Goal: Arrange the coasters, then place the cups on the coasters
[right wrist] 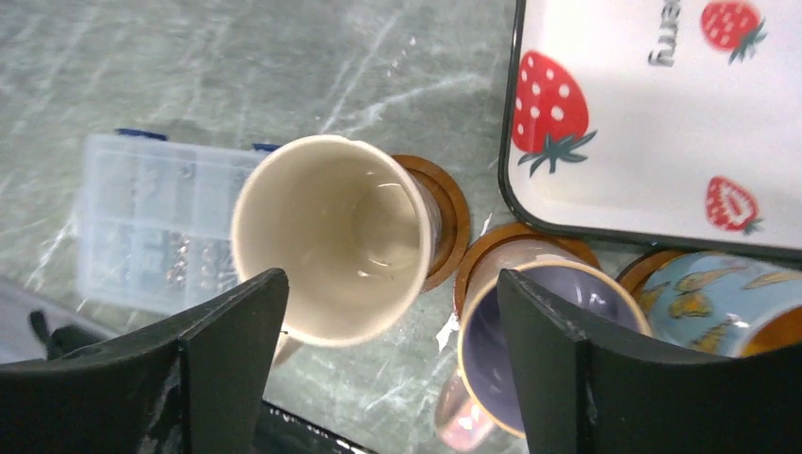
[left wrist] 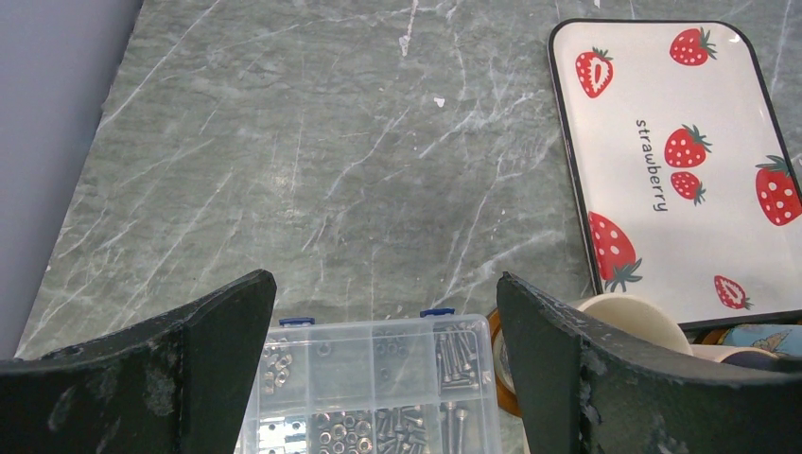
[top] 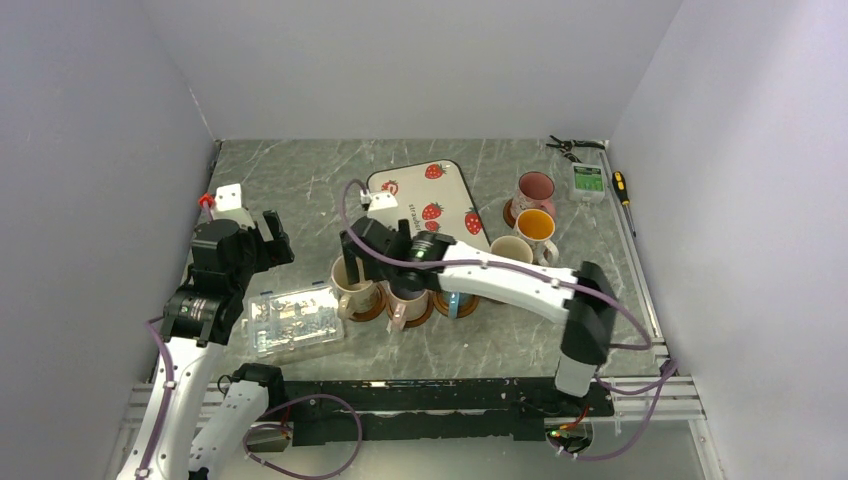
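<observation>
Cup [right wrist: 326, 236], cream, sat upright on its coaster [right wrist: 452, 213] by the tray [right wrist: 653, 123], your right end effector [right wrist: 390, 284] spread wide above it, gripping nothing; placing it looked done, so you next needed to draw that arm further away.

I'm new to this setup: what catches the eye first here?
The white strawberry tray in the middle of the table stands out most. Just nearer the arms, the right pincer hangs open over a cream mug on a brown coaster. A clear box of screws lies left of that mug.
</observation>
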{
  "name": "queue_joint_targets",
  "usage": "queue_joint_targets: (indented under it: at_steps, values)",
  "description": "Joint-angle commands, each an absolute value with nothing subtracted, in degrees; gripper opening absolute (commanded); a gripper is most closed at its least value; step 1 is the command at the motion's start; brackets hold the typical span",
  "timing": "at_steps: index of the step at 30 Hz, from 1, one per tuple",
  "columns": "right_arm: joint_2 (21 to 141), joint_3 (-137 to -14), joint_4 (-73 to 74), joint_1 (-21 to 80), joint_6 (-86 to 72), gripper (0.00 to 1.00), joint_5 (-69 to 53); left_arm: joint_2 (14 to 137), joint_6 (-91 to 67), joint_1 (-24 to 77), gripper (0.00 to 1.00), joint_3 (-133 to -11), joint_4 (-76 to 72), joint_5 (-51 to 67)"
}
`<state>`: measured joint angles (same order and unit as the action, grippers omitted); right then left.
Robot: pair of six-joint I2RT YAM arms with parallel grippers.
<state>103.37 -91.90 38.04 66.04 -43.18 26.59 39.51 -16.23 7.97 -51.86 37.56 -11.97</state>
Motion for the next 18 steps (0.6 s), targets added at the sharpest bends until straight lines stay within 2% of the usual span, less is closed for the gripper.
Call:
queue_joint_targets:
  at_steps: [1, 7, 18]
  values:
    - [93.0, -88.9, 31.1, 65.2, -33.2, 0.93, 24.5, 38.4, -17.2, 8.2, 0.94, -52.2, 36.0, -13.3]
    - [82.1, -79.5, 23.8, 53.8, -27.2, 0.98, 10.7, 39.5, -17.1, 8.2, 0.94, -52.4, 36.3, -13.0]
    - [68.0, -64.3, 18.2, 23.8, -21.2, 1.00, 3.5, 40.4, -17.6, 8.1, 0.94, -52.5, 35.0, -12.8]
